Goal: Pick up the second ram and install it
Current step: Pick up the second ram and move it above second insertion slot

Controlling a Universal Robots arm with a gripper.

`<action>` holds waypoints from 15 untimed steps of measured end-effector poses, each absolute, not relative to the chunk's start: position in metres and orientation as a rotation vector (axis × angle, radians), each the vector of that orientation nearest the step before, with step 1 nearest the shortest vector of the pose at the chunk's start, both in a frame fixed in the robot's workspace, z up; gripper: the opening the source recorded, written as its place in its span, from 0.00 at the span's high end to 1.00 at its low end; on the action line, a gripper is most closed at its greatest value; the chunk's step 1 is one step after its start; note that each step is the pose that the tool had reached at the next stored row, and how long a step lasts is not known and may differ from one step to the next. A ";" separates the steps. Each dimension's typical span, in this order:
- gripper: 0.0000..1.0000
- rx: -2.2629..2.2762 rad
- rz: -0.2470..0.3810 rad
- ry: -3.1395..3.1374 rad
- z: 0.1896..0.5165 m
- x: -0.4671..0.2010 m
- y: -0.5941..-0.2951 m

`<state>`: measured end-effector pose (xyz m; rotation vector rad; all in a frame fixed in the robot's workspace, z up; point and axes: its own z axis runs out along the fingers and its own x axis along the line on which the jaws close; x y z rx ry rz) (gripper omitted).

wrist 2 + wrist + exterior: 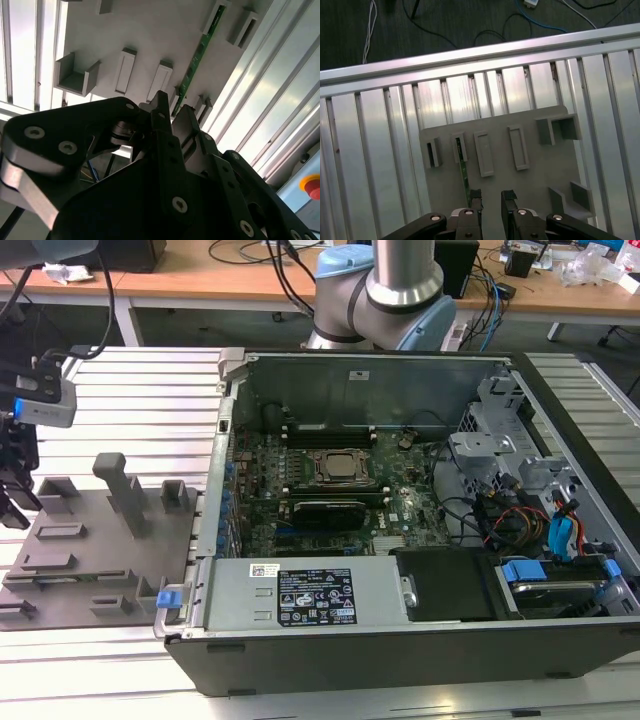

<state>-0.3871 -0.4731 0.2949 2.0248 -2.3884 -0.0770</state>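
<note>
The arm (400,280) reaches from its base behind the open case (420,540) out to the exterior view's left. Its wrist hangs over the grey plate (90,550) on the slatted bench (130,390), near the plate's edge far from the case. In the first wrist view the gripper (491,200) points down at the plate. Its fingers (476,200) are spread and released, with bare plate showing in the gap and nothing held. The ram (463,170) stands on edge on the plate, its far end in a slotted block (458,147). Its near end lies just beside one finger, outside the gap; whether they touch cannot be told.
</note>
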 end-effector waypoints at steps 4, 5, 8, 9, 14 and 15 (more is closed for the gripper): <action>0.70 2.026 -0.077 -2.388 0.292 -0.387 -0.473; 0.70 2.026 -0.077 -2.388 0.291 -0.387 -0.473; 0.70 2.026 -0.077 -2.387 0.288 -0.387 -0.473; 0.70 2.027 -0.077 -2.387 0.287 -0.387 -0.473; 0.70 2.027 -0.077 -2.386 0.283 -0.387 -0.474; 0.70 2.027 -0.077 -2.386 0.282 -0.387 -0.474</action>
